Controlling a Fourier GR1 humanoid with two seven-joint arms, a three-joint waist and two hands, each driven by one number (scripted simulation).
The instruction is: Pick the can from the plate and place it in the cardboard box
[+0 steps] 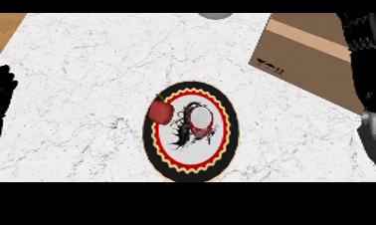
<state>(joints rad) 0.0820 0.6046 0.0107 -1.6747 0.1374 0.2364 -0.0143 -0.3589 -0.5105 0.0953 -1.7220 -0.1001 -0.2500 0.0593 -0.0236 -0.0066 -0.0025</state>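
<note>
- The plate (192,169), black-rimmed with a red and yellow zigzag ring, lies on the white marble counter (88,69), between the two hands.
- The can (202,118) stands on the plate, with a red apple (160,112) on its left.
- The left hand (6,89) shows at the left edge, well left of the can; I cannot tell its fingers' state.
- The right hand (360,35) is at the right edge, over the box (308,55), fingers unclear.
- A grey round object (215,15) sits at the counter's far edge.
</note>
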